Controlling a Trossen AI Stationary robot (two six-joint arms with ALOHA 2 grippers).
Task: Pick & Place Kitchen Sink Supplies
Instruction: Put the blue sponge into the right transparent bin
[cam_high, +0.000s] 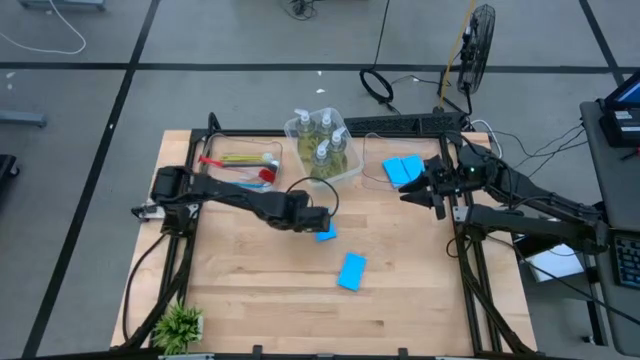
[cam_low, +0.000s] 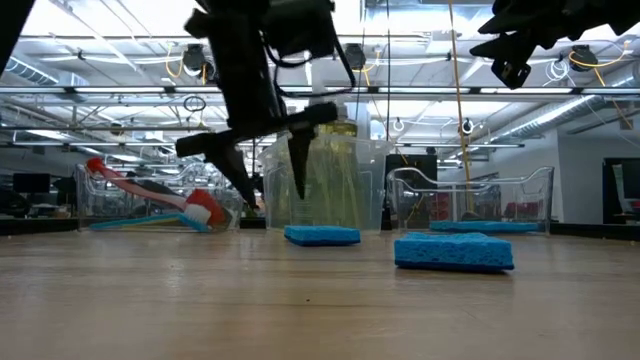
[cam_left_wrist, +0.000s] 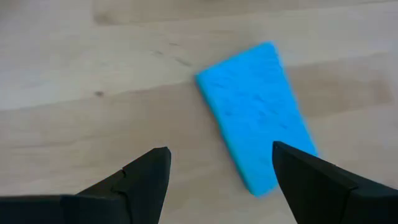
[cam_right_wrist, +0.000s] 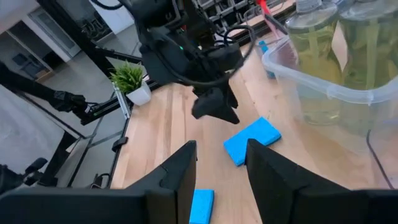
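The left gripper (cam_high: 318, 222) hangs over the middle of the table (cam_high: 400, 300), its fingers (cam_left_wrist: 146, 177) spread wide and empty, and from above it hides most of a sponge (cam_high: 326, 234), of which only a blue corner shows. The left wrist view shows that sponge (cam_left_wrist: 255, 115) whole, lying flat on the wood just ahead of the fingertips and untouched. In the low view the fingers (cam_low: 225, 160) point down, clear of the table, just left of the same sponge (cam_low: 322, 235).

A second sponge (cam_high: 351, 271) lies loose nearer the front edge (it is the closer one in the low view (cam_low: 454, 250)). Two more sponges (cam_high: 403, 170) sit in the far right bin (cam_high: 372, 160), overlapping, their edges hard to separate.

The four bottles (cam_high: 322, 140) stand packed in the far middle bin (cam_high: 345, 172); in the low view the left arm blocks part of them. The brushes (cam_high: 240, 163) lie in the far left bin (cam_high: 205, 150), where red and yellow handles are plain but the rest blur together.

The right gripper (cam_high: 425, 192) waits above the right edge, beside the sponge bin, fingers (cam_right_wrist: 180, 171) parted and holding nothing. A potted plant (cam_high: 180, 325) stands at the near left corner.
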